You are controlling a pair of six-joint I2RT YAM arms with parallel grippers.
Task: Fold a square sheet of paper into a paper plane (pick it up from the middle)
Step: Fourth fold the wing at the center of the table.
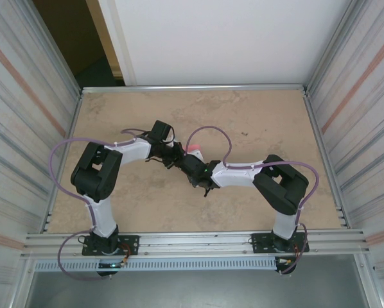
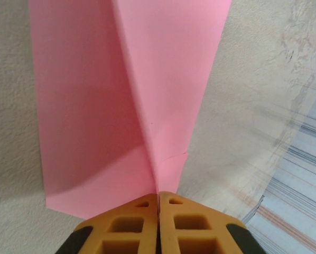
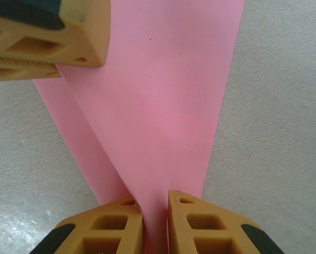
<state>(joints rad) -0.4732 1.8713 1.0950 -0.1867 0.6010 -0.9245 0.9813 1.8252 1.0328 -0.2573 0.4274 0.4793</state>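
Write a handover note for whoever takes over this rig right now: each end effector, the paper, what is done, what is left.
Left end effector: shut on the pink paper, fingers meeting on a crease.
Right end effector: straddles the paper with a narrow gap showing; firmness of grip unclear.
Paper: mid-table, held between both arms.
Done: lengthwise creases are in and the sheet is partly folded.
Left: probably the remaining folds to narrow it into a finished plane.
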